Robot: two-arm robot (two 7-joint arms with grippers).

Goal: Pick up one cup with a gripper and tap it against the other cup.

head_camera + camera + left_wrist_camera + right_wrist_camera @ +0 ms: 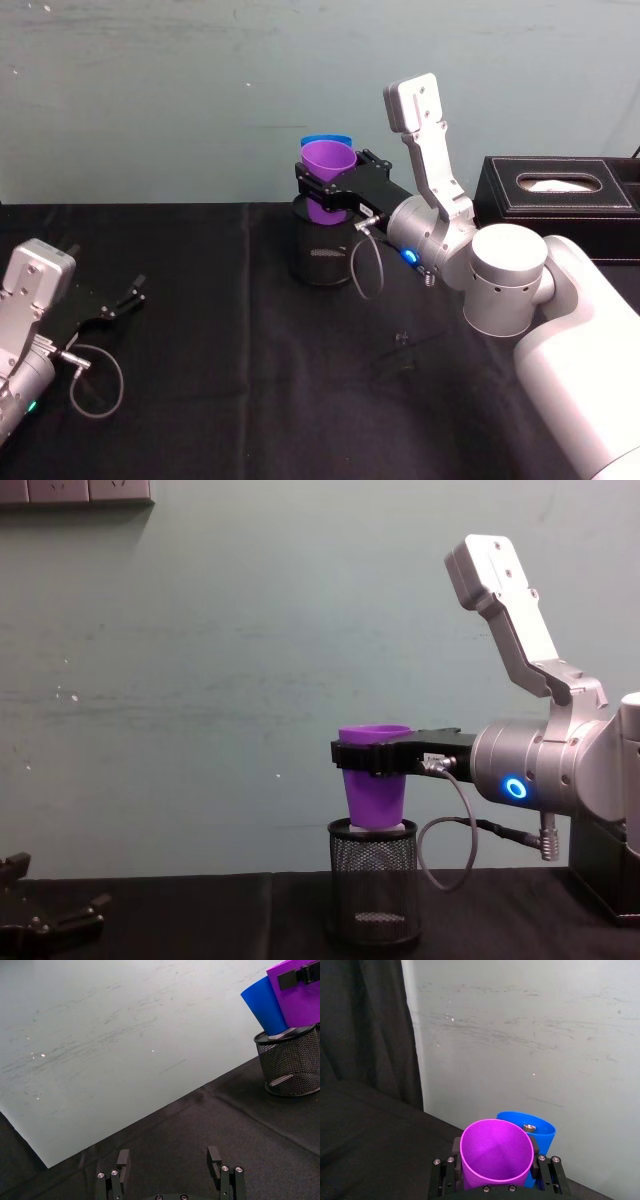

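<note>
Evidently the right gripper (330, 190) had its flat black jaws pinched on either side of the purple cup (327, 178), holding it upright in the air above the black wire-mesh pen holder (322, 255), at about twelve o'clock on the black tablecloth (220, 380). Directly behind it, toward twelve o'clock, the blue cup (540, 1132) stood so close that the head view showed just its rim past the purple one, though actual contact could not be made out. Down at eight o'clock, the left gripper (125, 297) lay low over the cloth, fingers (123, 1161) spread wide on nothing.
</note>
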